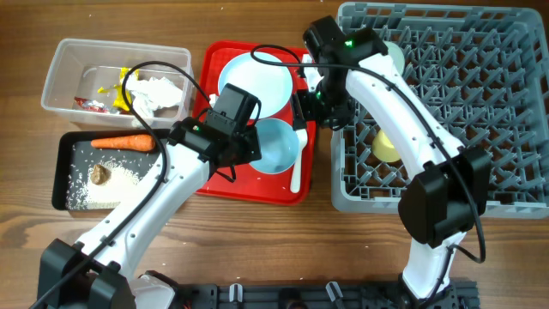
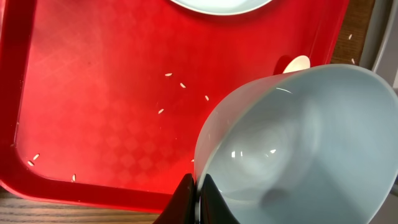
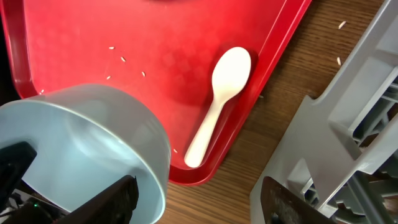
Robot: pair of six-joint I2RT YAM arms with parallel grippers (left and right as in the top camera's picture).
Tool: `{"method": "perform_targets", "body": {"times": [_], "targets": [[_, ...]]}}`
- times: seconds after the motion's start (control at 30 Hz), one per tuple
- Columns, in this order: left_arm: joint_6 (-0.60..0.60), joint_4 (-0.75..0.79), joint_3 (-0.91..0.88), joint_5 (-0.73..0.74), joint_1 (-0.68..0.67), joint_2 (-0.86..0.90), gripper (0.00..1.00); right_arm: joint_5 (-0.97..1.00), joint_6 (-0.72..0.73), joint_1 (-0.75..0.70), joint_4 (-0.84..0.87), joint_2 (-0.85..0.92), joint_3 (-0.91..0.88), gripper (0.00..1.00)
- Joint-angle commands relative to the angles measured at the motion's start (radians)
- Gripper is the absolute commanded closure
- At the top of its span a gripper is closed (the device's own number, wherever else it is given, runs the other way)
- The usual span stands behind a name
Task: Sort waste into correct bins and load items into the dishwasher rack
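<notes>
Left jaws pinched shut, right jaws apart

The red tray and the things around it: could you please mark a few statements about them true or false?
1. The carrot lies in the black tray. True.
2. The white spoon stands in the rack. False: it lies flat on the red tray, outside the dishwasher rack.
3. The left gripper pinches the rim of a light blue bowl. True.
4. The right gripper grips the plate. False: its fingers are apart and hold nothing.
</notes>
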Motion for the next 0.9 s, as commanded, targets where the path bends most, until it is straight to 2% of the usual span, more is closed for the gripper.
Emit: {"method": "perform_targets", "body": {"times": [0.0,0.33,0.77,0.87], "targets": [[0.008,0.005,0.001,-0.017,0.021,-0.021,0.96,-0.013,-0.017,0.039,0.006,-0.014,-0.012,0.35],[0.008,-0.027,0.001,-0.013,0.110,-0.021,0.96,0.090,-0.013,0.094,0.070,-0.013,-0.012,0.34],[0.008,-0.036,0.001,-0.005,0.141,-0.021,0.96,0.039,-0.008,0.094,0.084,-0.013,-0.013,0.35],[0.009,-0.041,0.001,0.054,0.180,-0.021,0.96,0.003,-0.008,0.094,0.103,-0.013,-0.013,0.35]]}}
